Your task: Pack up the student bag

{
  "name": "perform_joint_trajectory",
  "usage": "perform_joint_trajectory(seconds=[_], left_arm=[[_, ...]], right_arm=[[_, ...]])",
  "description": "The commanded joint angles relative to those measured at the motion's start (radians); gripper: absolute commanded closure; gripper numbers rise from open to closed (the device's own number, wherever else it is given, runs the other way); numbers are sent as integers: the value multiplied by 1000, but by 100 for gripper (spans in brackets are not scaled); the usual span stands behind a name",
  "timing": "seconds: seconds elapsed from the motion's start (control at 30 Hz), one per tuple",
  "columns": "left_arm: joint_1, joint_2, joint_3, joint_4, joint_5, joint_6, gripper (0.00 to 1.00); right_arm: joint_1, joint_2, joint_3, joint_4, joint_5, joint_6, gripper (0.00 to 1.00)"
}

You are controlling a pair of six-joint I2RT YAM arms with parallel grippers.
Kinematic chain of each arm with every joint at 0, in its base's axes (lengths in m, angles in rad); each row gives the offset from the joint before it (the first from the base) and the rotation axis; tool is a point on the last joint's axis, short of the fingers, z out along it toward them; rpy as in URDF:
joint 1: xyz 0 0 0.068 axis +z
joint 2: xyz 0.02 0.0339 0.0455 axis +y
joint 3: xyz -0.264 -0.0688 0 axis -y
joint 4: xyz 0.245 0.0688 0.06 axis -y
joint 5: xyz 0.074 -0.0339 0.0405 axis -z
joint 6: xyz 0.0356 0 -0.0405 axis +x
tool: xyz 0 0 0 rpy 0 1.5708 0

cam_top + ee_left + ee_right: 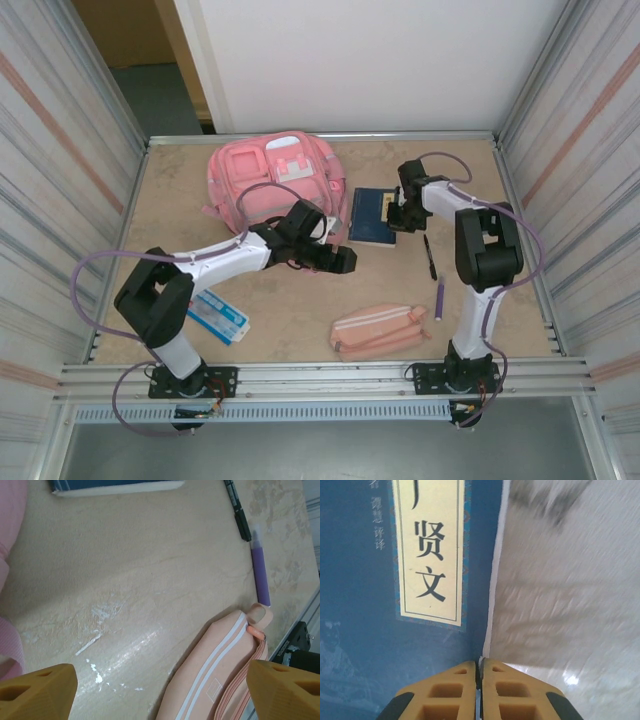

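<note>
Top external view: student bag point(265, 178) lies flat at the far left-centre of the table point(300, 300), front pockets up, long side running roughly left to right. Blue book point(368, 215) lies just beside the bag's right edge, long axis near to far. Right gripper point(404, 214) sits at the book's right edge.

Right wrist view: jaws pressed together, seam right on the book's edge. Cannot tell whether a cover is pinched between them.

Left gripper point(343, 262) hangs spread wide over bare table with nothing between the fingers. In the left wrist view the pencil pouch point(378, 331) is near its right fingertip.

The bag lies left of and slightly beyond the right gripper, with the book between them. Left arm is the nearer to the bag, its forearm crossing just in front of it.

Judgement: the book's way into the bag is leftward. Cannot tell whether the bag's mouth stands open.
</note>
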Motion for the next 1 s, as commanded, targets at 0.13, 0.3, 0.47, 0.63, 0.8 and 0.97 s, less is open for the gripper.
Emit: perform_joint_trajectory(seconds=[0.13,0.3,0.47,0.63,0.8,0.97], left_arm=[[-6,46,49,-61,37,55,11],[-5,76,50,-81,31,53,11],[-6,85,49,-97,25,57,11],[-7,126,78,-133,12,75,11],[-12,195,140,-108,82,49,13],[-14,248,210,-100,54,73,13]], right_arm=[[124,-117,-225,-173,-56,24,93],[223,-150,-308,-217,-6,67,91],[270,-232,-401,-234,34,142,88],[263,-274,-450,-238,71,154,87],[214,-309,-463,-219,19,125,78],[143,-409,-443,-151,-2,128,66]])
